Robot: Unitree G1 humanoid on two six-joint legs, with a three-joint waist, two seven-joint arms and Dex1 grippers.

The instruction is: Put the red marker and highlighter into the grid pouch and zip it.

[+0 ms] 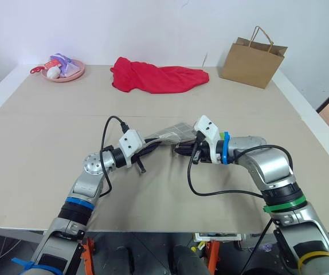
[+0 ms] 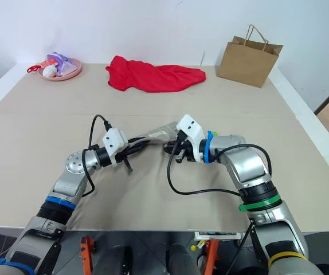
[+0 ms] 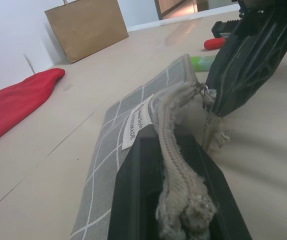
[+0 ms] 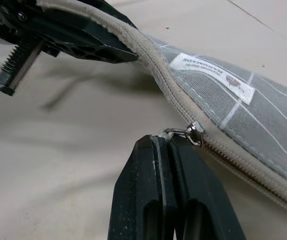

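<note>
Grid pouch point(image 1: 173, 133) lies mid-desk, lifted at its near edge between the two hands, the rest of it flat on the tan desk point(image 1: 50, 172). Left hand point(image 1: 147, 146) is clenched on the pouch's zipper-edge end; in the left wrist view the fabric bunches up between its black fingers point(image 3: 133, 200). Right hand point(image 1: 183, 150) comes in from the right, fingers pressed together on the metal zipper pull point(image 4: 189, 135); the right wrist view shows the pull's tab going in between the fingertips, with zipped teeth running away on the one side and the tape rising toward the left hand on the other. Small white label point(image 4: 212, 77) sits on the grey gridded face just beside the zipper. In the left wrist view a red marker point(image 3: 215, 43) lies on the desk beyond the pouch, partly hidden behind the right hand, and a bit of the green highlighter point(image 3: 203, 62) shows at the pouch's far corner, touching or just beside it; can't tell whether either is inside the pouch or resting outside. Far side of desk: red cloth point(image 1: 156, 77) crumpled at centre, brown paper bag point(image 1: 251, 60) upright at far right, pink plate point(image 1: 67, 74) with small items at far left, all well apart from the pouch. Black cables loop from both wrists over the desk.
</note>
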